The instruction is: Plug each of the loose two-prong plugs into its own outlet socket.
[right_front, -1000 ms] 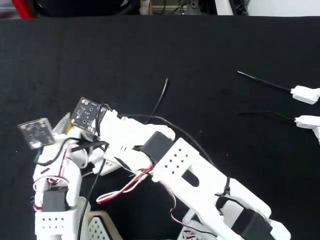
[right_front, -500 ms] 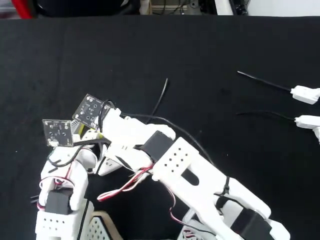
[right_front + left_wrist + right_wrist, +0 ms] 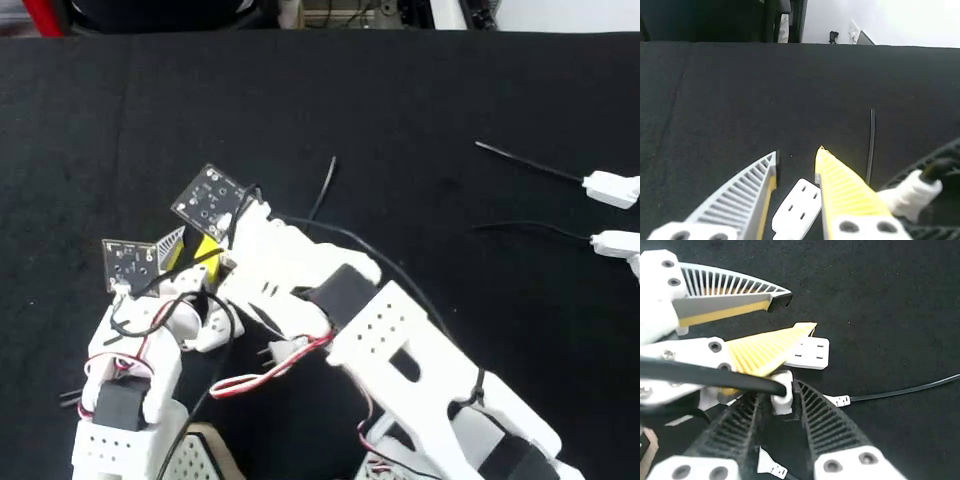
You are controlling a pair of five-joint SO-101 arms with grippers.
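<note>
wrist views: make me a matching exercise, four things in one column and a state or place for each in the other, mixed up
Things:
1. outlet socket
2. white plug
3. left hand
4. right hand

States or places:
a. shut, with black fingers
b. open, with one grey finger and one yellow finger
c. lies on the table below the open hand
d. gripped by the shut hand

Pairs: 1-c, 2-d, 3-b, 4-a
</note>
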